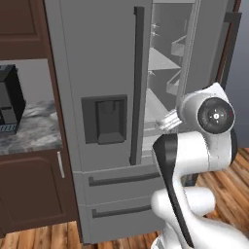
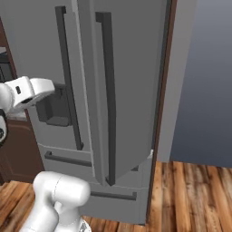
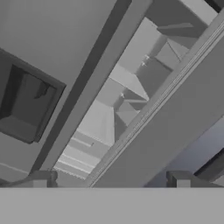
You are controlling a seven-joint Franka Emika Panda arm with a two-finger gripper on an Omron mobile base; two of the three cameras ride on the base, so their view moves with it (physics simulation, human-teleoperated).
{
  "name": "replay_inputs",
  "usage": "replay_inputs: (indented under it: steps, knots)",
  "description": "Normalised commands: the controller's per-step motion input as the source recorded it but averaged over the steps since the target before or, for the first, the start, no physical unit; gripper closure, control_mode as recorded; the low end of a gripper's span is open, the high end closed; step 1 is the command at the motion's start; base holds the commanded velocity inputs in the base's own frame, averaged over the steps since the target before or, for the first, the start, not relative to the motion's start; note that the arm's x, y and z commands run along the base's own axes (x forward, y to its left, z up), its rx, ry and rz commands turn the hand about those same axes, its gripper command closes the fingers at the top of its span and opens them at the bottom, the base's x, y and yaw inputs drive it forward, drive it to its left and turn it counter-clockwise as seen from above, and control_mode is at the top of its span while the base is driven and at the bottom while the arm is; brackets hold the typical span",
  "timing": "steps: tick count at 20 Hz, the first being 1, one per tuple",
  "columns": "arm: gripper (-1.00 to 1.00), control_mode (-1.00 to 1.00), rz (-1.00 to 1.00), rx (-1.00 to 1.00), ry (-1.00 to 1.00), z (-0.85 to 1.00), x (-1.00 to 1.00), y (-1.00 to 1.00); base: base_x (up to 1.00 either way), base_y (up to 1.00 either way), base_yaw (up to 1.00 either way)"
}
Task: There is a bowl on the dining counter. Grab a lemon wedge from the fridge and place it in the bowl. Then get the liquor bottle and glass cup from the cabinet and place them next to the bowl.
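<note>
A grey French-door fridge (image 1: 97, 58) stands in front of me. Its left door is shut and carries a dark dispenser (image 1: 104, 119). The right door (image 2: 131, 81) is swung partly out, and white shelves (image 1: 165, 63) show through the gap. My gripper (image 3: 111, 181) is open, fingertips (image 3: 41, 178) wide apart with nothing between them. It points at the gap (image 3: 118, 100) between the two doors from a short way out. The lemon wedge, bowl, liquor bottle and glass cup are out of view.
The left door's long dark handle (image 1: 137, 87) runs beside the gap. Two freezer drawers (image 1: 121, 194) sit below. A marble counter (image 1: 29, 131) with a black appliance (image 1: 9, 99) and dark wood cabinets (image 1: 29, 194) lie left. Wooden floor (image 2: 195, 195) stretches right.
</note>
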Motion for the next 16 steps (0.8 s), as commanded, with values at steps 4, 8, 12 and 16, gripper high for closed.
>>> replay_inputs:
  steps: [4, 8, 12, 16]
  knots:
    - [-1.00, -1.00, -0.13, -0.20, 0.09, 0.14, 0.36, 0.27, 0.00, 0.00, 0.00]
    - [-1.00, -1.00, -0.19, -0.16, 0.15, 0.05, 0.53, 0.01, 0.00, 0.00, 0.00]
    - [-1.00, -1.00, -0.11, -0.14, 0.14, 0.00, 0.62, -0.03, 0.00, 0.00, 0.00]
    - [-1.00, -1.00, -0.06, -0.11, 0.10, -0.01, 0.65, -0.07, 0.00, 0.00, 0.00]
